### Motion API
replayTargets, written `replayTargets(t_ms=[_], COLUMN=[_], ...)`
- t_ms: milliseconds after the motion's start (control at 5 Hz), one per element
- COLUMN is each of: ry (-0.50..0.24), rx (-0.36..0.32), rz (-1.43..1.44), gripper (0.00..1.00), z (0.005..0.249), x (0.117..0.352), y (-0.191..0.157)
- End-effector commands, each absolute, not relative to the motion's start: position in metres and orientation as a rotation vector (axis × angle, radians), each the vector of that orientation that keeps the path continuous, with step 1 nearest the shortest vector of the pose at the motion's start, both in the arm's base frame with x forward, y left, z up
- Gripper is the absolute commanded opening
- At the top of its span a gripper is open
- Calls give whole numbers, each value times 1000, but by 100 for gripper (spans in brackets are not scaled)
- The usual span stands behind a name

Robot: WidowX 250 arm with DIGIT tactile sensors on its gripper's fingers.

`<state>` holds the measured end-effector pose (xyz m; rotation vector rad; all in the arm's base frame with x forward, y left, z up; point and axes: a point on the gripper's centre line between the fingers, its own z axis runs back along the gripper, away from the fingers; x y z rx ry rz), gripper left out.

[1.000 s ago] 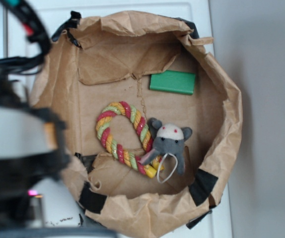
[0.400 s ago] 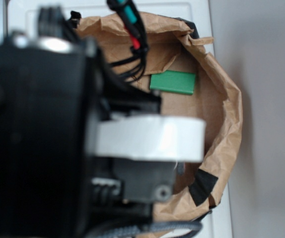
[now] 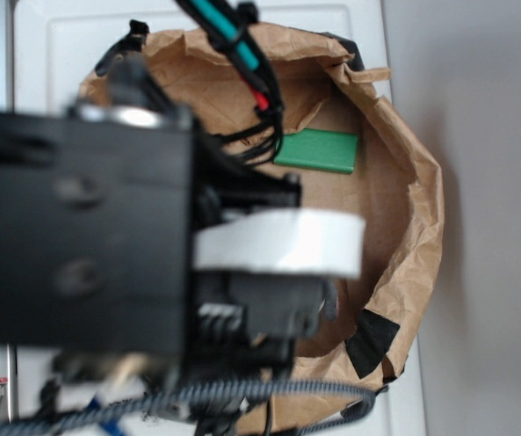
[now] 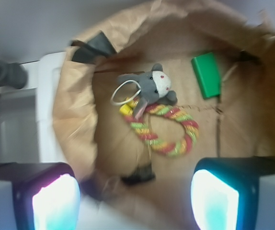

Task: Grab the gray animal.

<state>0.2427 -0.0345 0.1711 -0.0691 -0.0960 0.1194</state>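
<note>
My pincer (image 4: 135, 196) hangs with its fingers spread wide and nothing between them, above the near rim of the paper bag (image 4: 73, 124). The gray animal (image 4: 149, 86) lies ahead on the bag floor — slightly left of center, its trunk resting on the rope ring (image 4: 164, 127).

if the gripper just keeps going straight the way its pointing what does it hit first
Probably the rope ring, which lies on the bag's floor between the open fingers. The gray animal sits further up the wrist view, off that line. Depth is hard to judge.
</note>
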Motion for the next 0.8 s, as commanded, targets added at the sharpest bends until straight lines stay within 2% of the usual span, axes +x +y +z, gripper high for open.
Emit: replayTargets(t_ms=[0, 200, 400, 600], ry=[-242, -215, -223, -124], rx=[-97, -55, -11, -41], rz=[211, 235, 262, 200], gripper=[100, 100, 100, 100], z=[131, 108, 90, 59], x=[281, 293, 306, 308], y=[-9, -15, -33, -58])
